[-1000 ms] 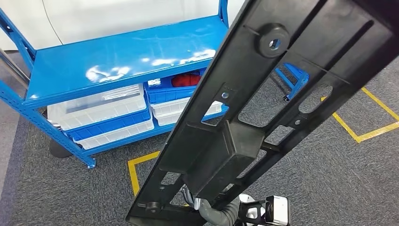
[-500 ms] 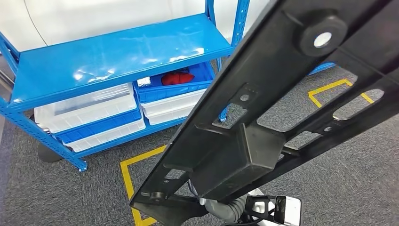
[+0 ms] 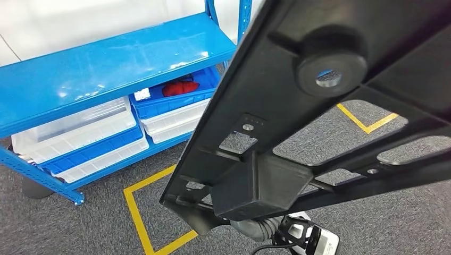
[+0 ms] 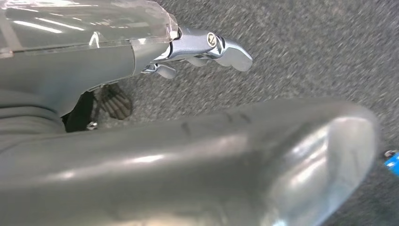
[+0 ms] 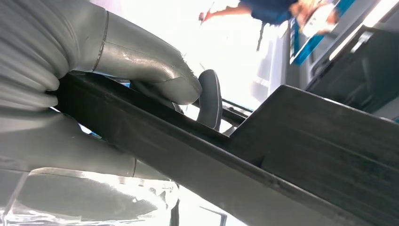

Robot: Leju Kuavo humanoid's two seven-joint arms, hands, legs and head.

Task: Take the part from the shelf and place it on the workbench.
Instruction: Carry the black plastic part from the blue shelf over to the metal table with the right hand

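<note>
The long black moulded plastic panel with cut-out slots and a boxy lump on its underside (image 3: pixel 298 122) is off the blue steel shelf rack (image 3: pixel 106 64) and up in the air, slanting from low and near to high on the right, close to the robot's head. The right hand (image 5: pixel 141 89) grips it near its lower end: in the right wrist view the thick grey thumb is clamped down over one edge of the panel, with the rest of the hand beneath it. The left hand (image 4: pixel 197 47) hangs over the grey carpet with nothing in it, its fingers loosely extended.

The rack stands to the far left, its top board bare, with white and blue plastic bins (image 3: pixel 90 133) on the tier below. I can't see the desk from here, so my reading is that this is the carry, with the placing still to come.

To do it well, I'd keep that one-handed clamp firm, since most of the panel's length overhangs the grip and it will want to swing and twist. Turn slowly, mind the high end near the rack's uprights, and level the panel before lowering it flat.
</note>
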